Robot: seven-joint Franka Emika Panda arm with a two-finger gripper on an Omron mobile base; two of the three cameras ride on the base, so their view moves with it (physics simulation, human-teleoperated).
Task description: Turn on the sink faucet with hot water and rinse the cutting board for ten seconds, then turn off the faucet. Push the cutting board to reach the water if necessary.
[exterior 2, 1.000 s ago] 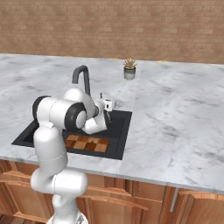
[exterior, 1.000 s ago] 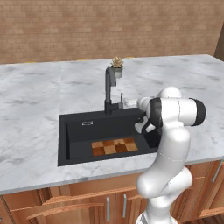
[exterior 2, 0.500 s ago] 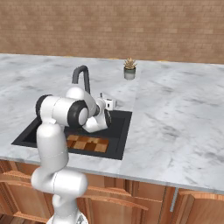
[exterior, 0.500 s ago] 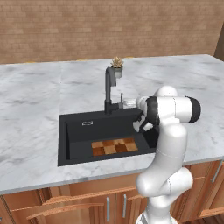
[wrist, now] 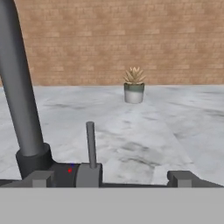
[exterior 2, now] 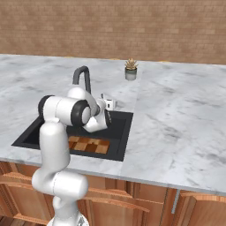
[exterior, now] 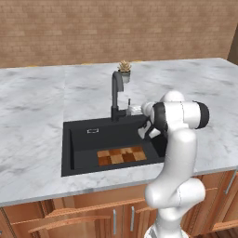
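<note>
Grey marble bench (exterior: 37, 116) meets a brown brick wall (exterior: 93, 28); the open, empty claw (wrist: 111, 177) faces the sink faucet (wrist: 22, 100).

Over the last second the arm has shifted a little: in the left base view its wrist and forearm sit slightly further left and higher than before, drawn closer to the base of the sink faucet (exterior: 117, 95), and in the right base view the hand has likewise crept a touch toward the faucet's side lever (wrist: 90, 144). The gripper (wrist: 111, 178) now stands level with that lever, which rises upright between its wide-spread finger tips, nearer the one on the faucet's side, with no contact to be made out
</note>
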